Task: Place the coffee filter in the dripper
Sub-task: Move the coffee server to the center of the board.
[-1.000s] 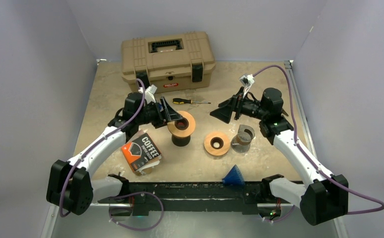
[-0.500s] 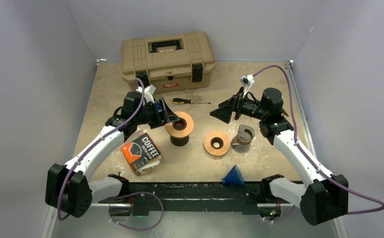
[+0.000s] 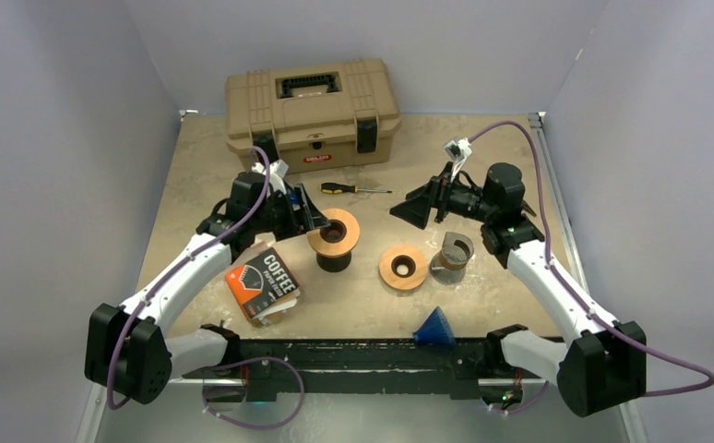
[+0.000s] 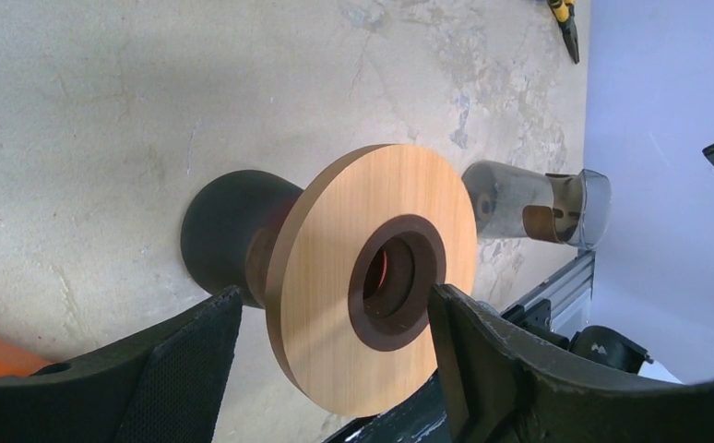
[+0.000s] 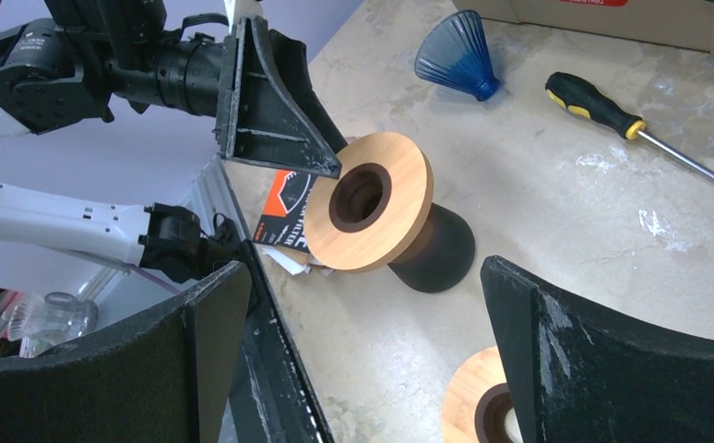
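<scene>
3 pale walls hem the counter (image 3: 482, 157) at 9, 12 and 3 o'clock, and a black rail (image 3: 372, 353) runs along its 6 o'clock edge. A tan toolbox (image 3: 312, 106) sits against the 12 o'clock edge, with bare counter from its right end to the 3 o'clock wall.

The left fingers (image 3: 312, 205) are spread wide, 1 on each side of the wooden collar of the dripper (image 3: 349, 233); I cannot tell whether they touch it. The right fingers (image 3: 418, 208) hang wide apart above the counter at 3 o'clock of the dripper, holding nothing.

The filter pack (image 3: 261, 281) lies flat near the dripper at 7 o'clock. A 2nd wooden collar (image 3: 403, 266) lies at 4 o'clock of the dripper, with a clear cup (image 3: 452, 257) just beside it at 3 o'clock. A blue cone (image 3: 435, 327) stands by the rail. A screwdriver (image 3: 355, 188) lies between dripper and toolbox.
</scene>
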`<state>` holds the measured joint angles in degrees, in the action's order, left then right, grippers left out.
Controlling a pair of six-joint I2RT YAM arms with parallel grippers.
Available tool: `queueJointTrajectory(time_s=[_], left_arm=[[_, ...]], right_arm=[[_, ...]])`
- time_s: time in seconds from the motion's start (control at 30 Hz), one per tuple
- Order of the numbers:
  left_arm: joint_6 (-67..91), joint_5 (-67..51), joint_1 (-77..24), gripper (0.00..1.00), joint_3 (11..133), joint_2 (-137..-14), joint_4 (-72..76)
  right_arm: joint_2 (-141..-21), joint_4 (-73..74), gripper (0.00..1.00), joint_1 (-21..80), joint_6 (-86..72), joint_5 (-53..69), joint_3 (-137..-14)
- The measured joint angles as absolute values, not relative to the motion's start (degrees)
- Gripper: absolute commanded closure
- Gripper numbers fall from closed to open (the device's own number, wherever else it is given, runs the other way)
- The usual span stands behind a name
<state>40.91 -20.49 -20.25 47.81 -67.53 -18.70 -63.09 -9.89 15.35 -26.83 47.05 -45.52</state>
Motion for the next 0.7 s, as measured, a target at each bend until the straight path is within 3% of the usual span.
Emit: queueJointTrajectory(time_s=[0.23, 0.7], left_arm=[[43.86, -24.14, -20.25, 0.28, 41.95, -68.36, -12.34], [52.01, -30.7, -20.25, 0.4, 36.1, -71.16, 4.12]], right_arm=[[-64.1, -9.87, 0.01, 15.35, -26.83, 47.03, -45.52], [-64.14, -9.87, 0.01, 15.35, -26.81, 47.03, -45.52]])
